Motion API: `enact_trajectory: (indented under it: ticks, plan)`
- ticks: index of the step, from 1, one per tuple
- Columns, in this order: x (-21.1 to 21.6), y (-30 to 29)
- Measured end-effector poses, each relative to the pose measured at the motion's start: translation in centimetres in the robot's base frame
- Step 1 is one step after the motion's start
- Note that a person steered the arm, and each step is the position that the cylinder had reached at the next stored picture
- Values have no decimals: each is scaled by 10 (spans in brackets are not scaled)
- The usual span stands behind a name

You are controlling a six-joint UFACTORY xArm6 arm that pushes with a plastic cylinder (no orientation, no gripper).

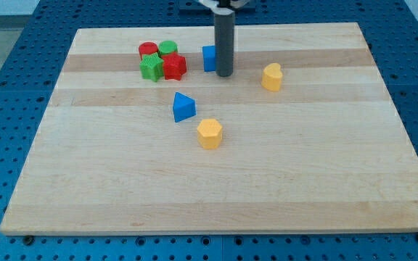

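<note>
- Blue perforated bench is seen around a pale wooden board [216,188], on which all the blocks lie.
- No jaws are carried by the arm; a plain dark rod is lowered, and my tip [224,75] is set on the board near its far edge.
- The blue cube [208,58] is met on its right side by the rod; contact seems likely, though the rod hides that face.
- A steady push is best kept through the cube's middle, so that it is not spun.
- The red and green cluster [162,61] is found just left of the cube.
- The blue triangular block [183,107], yellow hexagonal block [210,133] and a second yellow block [271,76] are left apart.
</note>
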State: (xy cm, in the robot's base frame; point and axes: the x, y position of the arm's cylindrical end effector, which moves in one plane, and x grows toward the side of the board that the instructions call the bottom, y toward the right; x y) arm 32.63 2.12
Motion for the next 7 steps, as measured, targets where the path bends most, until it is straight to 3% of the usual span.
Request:
enact_trajectory:
  ticks: [2,5,6,7]
  plan:
    - [-39,7]
    - [-43,-39]
    - [-43,-14]
    - [-43,61]
